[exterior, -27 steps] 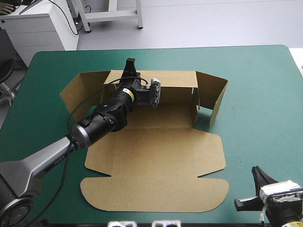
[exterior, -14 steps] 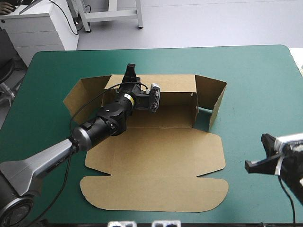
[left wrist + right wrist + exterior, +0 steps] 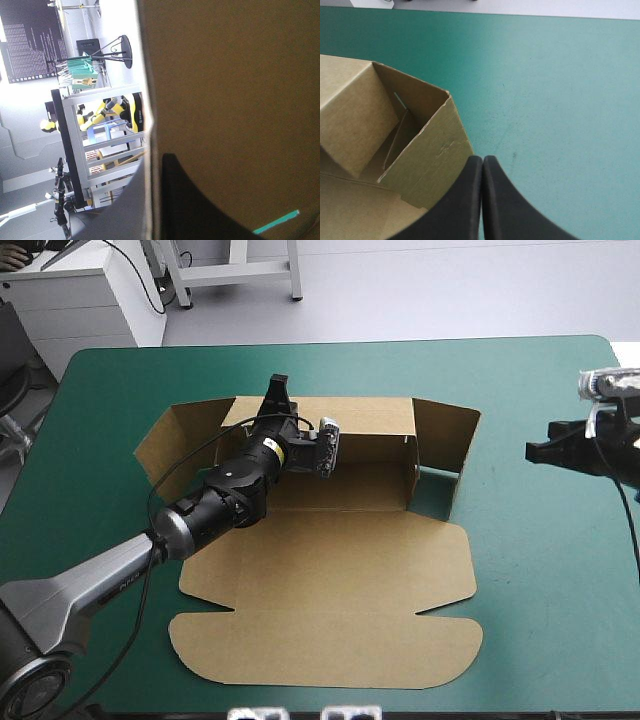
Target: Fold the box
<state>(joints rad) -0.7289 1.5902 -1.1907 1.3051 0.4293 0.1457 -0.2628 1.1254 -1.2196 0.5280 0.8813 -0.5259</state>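
The left arm is stretched from the near left corner of the bench (image 3: pixel 540 380) across the box (image 3: pixel 330 580). The left hand (image 3: pixel 277 390) is set on the top edge of the raised far wall (image 3: pixel 370 420), toward its left end. In the left wrist view the brown board is seen pinched between the black fingers (image 3: pixel 195 205), one on either face.

The right hand (image 3: pixel 535 450) is held to the right of the box, apart from the raised right flap (image 3: pixel 460 455). Its fingers are pressed together into one point (image 3: pixel 482 159).

The box is placed mid-bench. Its far wall and both side flaps are raised, and the lid panel (image 3: pixel 330 640) lies flat toward the near edge. Bare teal-green cover is noted between right flap and right hand.
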